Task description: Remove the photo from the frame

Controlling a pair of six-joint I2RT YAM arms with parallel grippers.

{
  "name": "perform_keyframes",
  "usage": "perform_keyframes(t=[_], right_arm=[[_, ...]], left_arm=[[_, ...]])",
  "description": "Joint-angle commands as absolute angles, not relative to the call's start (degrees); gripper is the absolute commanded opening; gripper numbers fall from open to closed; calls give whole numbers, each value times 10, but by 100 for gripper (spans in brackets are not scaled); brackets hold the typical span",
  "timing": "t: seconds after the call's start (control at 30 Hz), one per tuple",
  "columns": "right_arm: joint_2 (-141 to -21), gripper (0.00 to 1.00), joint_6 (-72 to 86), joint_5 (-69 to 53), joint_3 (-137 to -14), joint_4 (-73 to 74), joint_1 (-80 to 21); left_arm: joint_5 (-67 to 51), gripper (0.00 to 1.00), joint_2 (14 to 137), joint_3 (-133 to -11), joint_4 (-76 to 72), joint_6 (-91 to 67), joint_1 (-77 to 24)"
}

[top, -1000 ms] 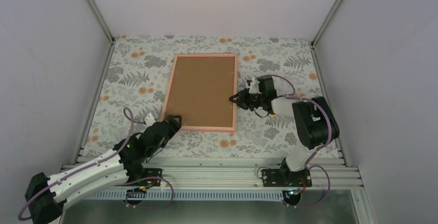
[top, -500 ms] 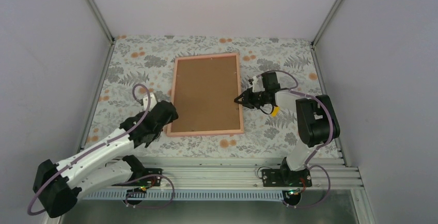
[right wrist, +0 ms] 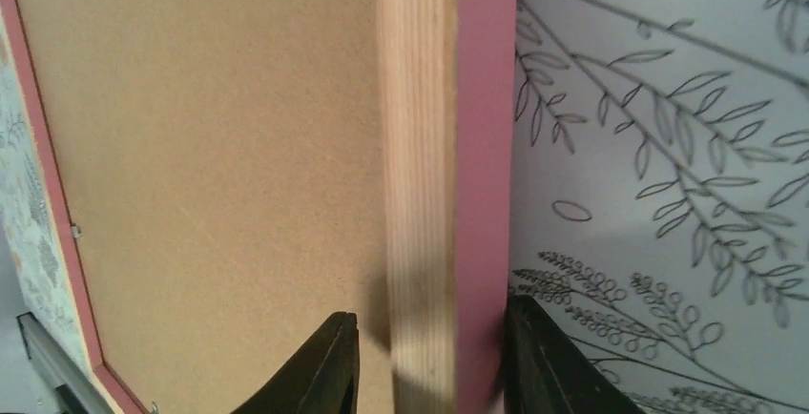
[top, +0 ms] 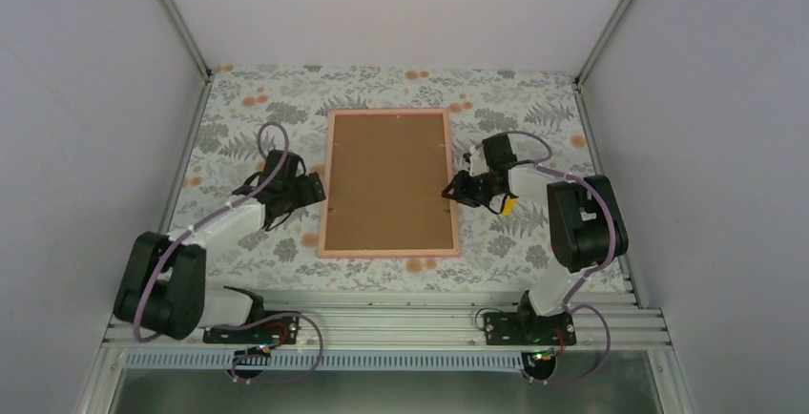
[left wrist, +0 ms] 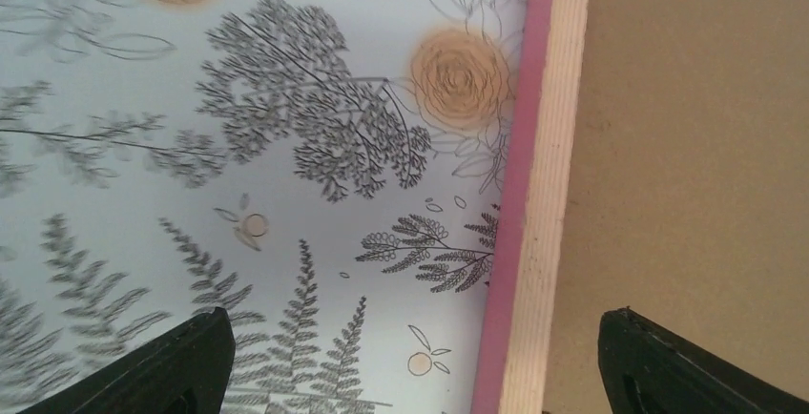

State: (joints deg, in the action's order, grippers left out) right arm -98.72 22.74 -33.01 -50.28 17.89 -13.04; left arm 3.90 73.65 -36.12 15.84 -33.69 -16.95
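Note:
The pink frame (top: 386, 251) lies face down on the floral cloth, its brown fibreboard backing (top: 386, 180) facing up. The photo is hidden under the backing. My left gripper (top: 315, 188) is open wide at the middle of the frame's left rail. In the left wrist view (left wrist: 410, 366) its fingers stand on either side of that rail (left wrist: 534, 195) without touching it. My right gripper (top: 450, 190) is open astride the right rail (right wrist: 448, 147). In the right wrist view (right wrist: 429, 338) one finger (right wrist: 534, 357) touches the pink outer side. The other (right wrist: 329, 366) hovers over the backing (right wrist: 210, 147), a small gap from the wood.
The floral cloth (top: 248, 118) covers the table between white walls. Small metal tabs dot the backing's edges (top: 327, 210). A metal rail (top: 382, 304) runs along the near edge by the arm bases.
The frame has turned from skewed to square and slid a little to the right. My left arm swung from the frame's near-left corner up to the middle of its left rail.

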Motion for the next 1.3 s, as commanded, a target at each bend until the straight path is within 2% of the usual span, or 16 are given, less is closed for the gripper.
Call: perform_keyframes(t=[0.0,0.2,0.4,0.6,0.83,1.03,1.27], right_arm=[[-983,33,206,-269,-514,202,-129],[-962,40,209,-213,-518,227,-130],[-892,54,235,-90,-515,271,-122],[-841,62,287,-5,-492,302,-83],[-818,62,324,11,-441,273,-17],[-838,60,319,2,-421,243,-3],[-891,48,314,-5,-417,214,-3]], left_arm=[[-28,93,794,-385,103,-286,-162],[-62,91,843,-391,80,-274,-163],[-72,91,858,-386,71,-268,-163],[-83,91,888,-388,52,-268,-185],[-94,91,919,-406,39,-267,-206],[-96,91,934,-418,25,-289,-241],[-105,92,929,-419,10,-311,-264]])
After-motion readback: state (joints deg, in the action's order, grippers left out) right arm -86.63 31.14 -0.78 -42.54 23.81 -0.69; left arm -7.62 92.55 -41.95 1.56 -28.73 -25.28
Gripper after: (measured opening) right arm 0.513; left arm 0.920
